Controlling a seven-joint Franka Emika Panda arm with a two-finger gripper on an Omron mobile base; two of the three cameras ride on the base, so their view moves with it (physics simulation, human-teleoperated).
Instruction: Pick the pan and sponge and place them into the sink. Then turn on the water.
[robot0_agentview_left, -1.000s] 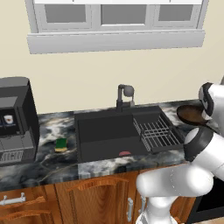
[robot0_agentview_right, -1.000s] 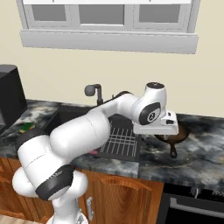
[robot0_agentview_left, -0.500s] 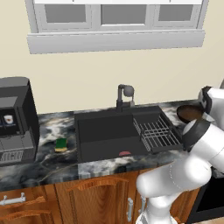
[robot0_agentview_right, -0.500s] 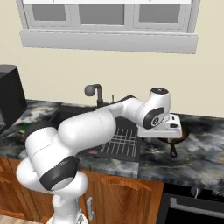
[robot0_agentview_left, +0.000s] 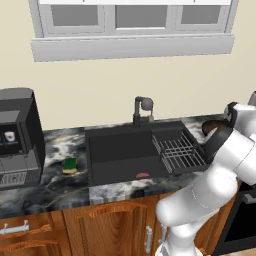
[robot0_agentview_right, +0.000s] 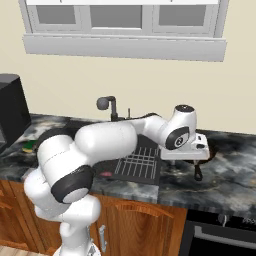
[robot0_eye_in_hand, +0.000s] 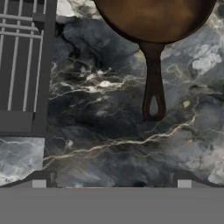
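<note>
Pan from left base: pan (robot0_agentview_left: 211, 127) sits on the counter right of the sink (robot0_agentview_left: 120, 150), half hidden by my arm; sponge (robot0_agentview_left: 69, 165) waits left of the basin.
Right base: gripper (robot0_agentview_right: 198, 155) hangs low over the pan (robot0_agentview_right: 209, 150), lined up for a grab.
Hand cam: pan handle (robot0_eye_in_hand: 153, 87) points toward me, fingertips (robot0_eye_in_hand: 39, 181) spread wide, holding nothing.

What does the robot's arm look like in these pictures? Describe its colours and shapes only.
The arm is glossy white, built of thick rounded segments joined by dark grey to black bands. A round cap with a dark top sits at the wrist. The hand is a flat white block. The gripper has two small dark fingertips. No cables show, but a dark round emblem marks the wrist.
</note>
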